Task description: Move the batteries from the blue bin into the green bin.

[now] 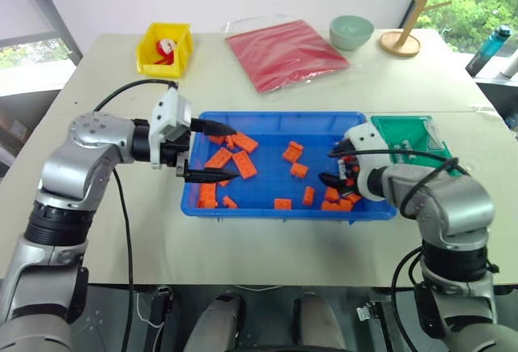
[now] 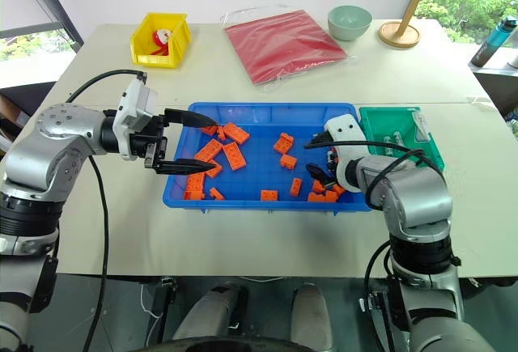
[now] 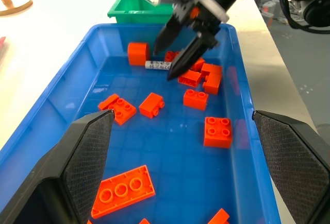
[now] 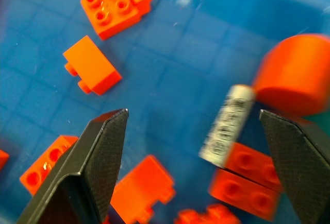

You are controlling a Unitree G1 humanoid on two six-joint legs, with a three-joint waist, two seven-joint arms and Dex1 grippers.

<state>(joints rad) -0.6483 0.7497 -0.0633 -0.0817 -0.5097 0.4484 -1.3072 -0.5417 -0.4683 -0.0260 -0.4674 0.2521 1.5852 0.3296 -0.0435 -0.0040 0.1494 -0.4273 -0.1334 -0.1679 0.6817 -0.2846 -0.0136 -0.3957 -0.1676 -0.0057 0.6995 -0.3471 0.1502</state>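
Right wrist view: we hold the right gripper [image 4: 193, 157] spread wide over the small silver-grey cylindrical battery [image 4: 227, 125].
It lies off-centre between the fingers, close against orange plastic bricks [image 4: 92, 64].

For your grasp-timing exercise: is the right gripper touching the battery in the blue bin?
Apart. Right wrist view: the battery lies between the open right gripper fingers, blue bin floor visible beside it.
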